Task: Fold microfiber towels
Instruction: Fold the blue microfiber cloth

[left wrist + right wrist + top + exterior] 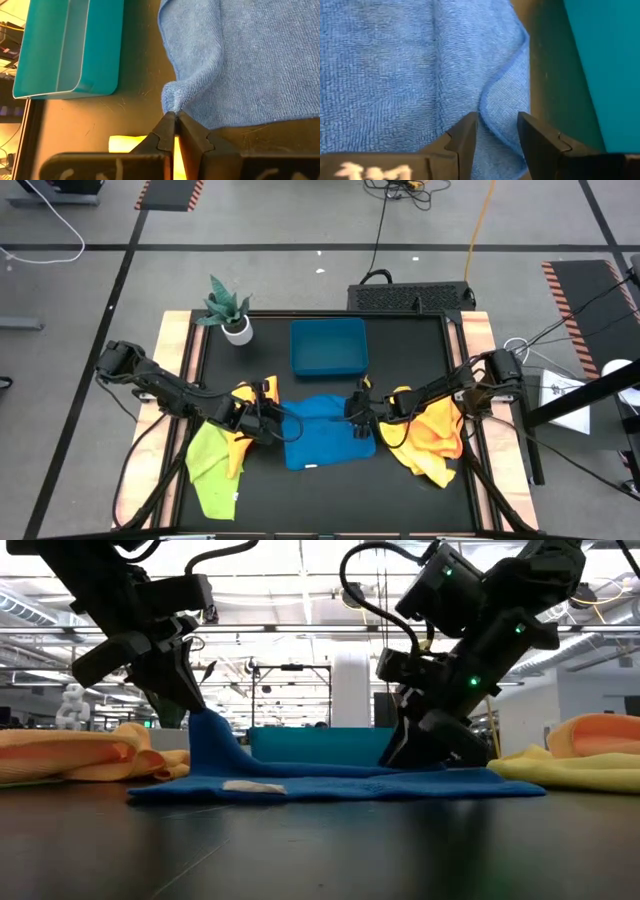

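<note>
A blue microfiber towel point(325, 435) lies spread on the black table, just near of a blue tray point(328, 345). My left gripper point(175, 116) is shut on the towel's far left corner. In the low view that corner point(205, 725) rises to a peak while the rest lies flat. My right gripper point(497, 122) is open at the towel's far right part, its fingers on either side of a curled hem point(492, 97). Yellow and orange towels point(245, 395) and a lime green one point(210, 470) lie at the left. More orange and yellow ones point(430, 440) lie at the right. My left gripper pinches a bunched bit of the blue towel's far left corner point(172, 102) between its two fingertips. It comes slanting down from the table's left. The corner is lifted off the table and the cloth slopes down from it to the flat part. My right gripper: whether its fingers touch the cloth, I cannot tell.
A potted plant point(230, 310) stands at the far left of the table. The tray sits close behind the towel, with a narrow strip of bare table point(135, 75) between them. Wooden borders point(175, 380) run along the table's sides.
</note>
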